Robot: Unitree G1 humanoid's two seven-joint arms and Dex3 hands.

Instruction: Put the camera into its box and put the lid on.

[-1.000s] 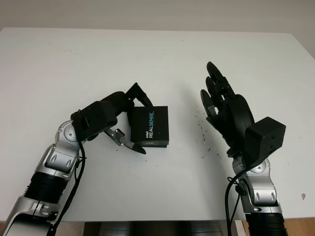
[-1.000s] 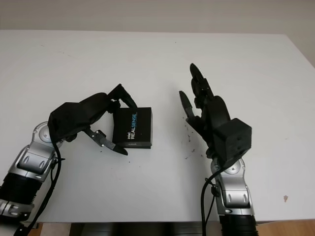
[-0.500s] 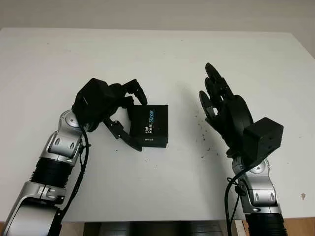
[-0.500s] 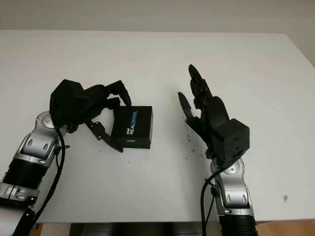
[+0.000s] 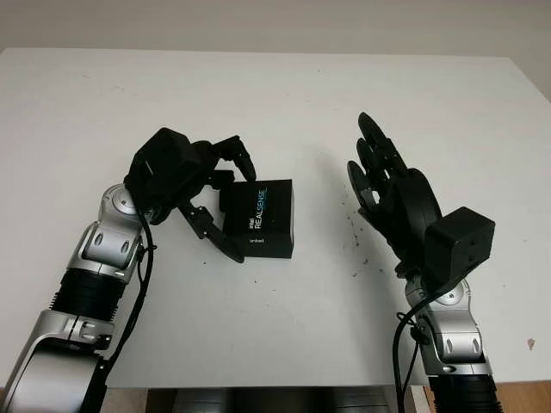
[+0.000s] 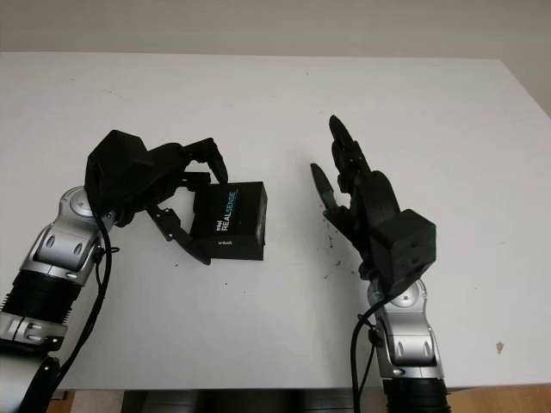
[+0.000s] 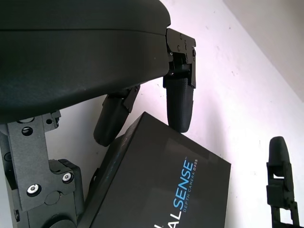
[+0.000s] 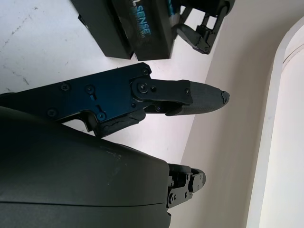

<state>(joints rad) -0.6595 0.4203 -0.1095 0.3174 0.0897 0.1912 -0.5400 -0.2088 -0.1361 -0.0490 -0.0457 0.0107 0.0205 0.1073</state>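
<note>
Black RealSense box (image 5: 261, 217) sits on the white worktop (image 5: 275, 103) approx centre-left, lid on top w/ the printed logo facing up; looks tilted, left side raised a bit, so lid may not be fully seated, can't tell for sure. Camera itself isn't in sight, presumably inside the box already, judging by the closed look. Left hand (image 5: 185, 176) is at the box's left edge: upper fingers (image 7: 179, 102) curled over and touching the top/far-left corner, lower finger reaching under or along the near-left edge. So it's gripping the box/lid from that side, not lifting it clear. Right hand (image 5: 398, 202) is open, raised off the worktop, well apart from the box to the right, holding nothing. Progress est.: nearly done. What's left prob. = press lid flush, let go w/ the left hand.
</note>
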